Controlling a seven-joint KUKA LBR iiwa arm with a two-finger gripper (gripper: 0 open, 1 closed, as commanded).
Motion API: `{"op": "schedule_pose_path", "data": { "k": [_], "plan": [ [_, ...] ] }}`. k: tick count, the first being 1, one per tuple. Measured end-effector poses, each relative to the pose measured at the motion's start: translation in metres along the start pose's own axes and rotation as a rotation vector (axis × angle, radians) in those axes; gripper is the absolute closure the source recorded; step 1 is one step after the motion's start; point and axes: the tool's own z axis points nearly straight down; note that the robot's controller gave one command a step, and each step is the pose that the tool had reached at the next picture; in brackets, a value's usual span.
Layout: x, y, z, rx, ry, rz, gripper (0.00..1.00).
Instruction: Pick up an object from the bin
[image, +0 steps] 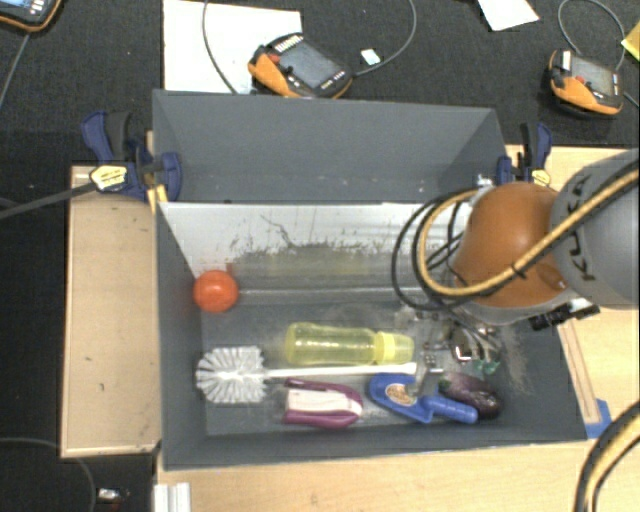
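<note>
The arm is reaching into the grey bin from the right of the frame, and its orange cover is hanging over the right part of the bin floor. The pincer is pointing down just under this cover, in the lower right of the bin. Whether it is wide or narrow, I cannot tell.

Directly under the pincer a blue tool with an orange patch is lying flat near the front wall. A dark purple thing is touching its right side. A yellow bottle is lying just to the left of the pincer. A white brush and a purple and white thing are lying further left. An orange ball is sitting well apart, at the left wall.
</note>
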Motion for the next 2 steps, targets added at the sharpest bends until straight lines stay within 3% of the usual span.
{"op": "schedule_pose_path", "data": {
  "k": [1,2],
  "plan": [
    [-0.002,0.0,-0.004,0.0,-0.008,-0.001,0.0],
    [-0.039,0.063,0.062,-0.001,-0.01,-0.018,0.0]
  ]
}}
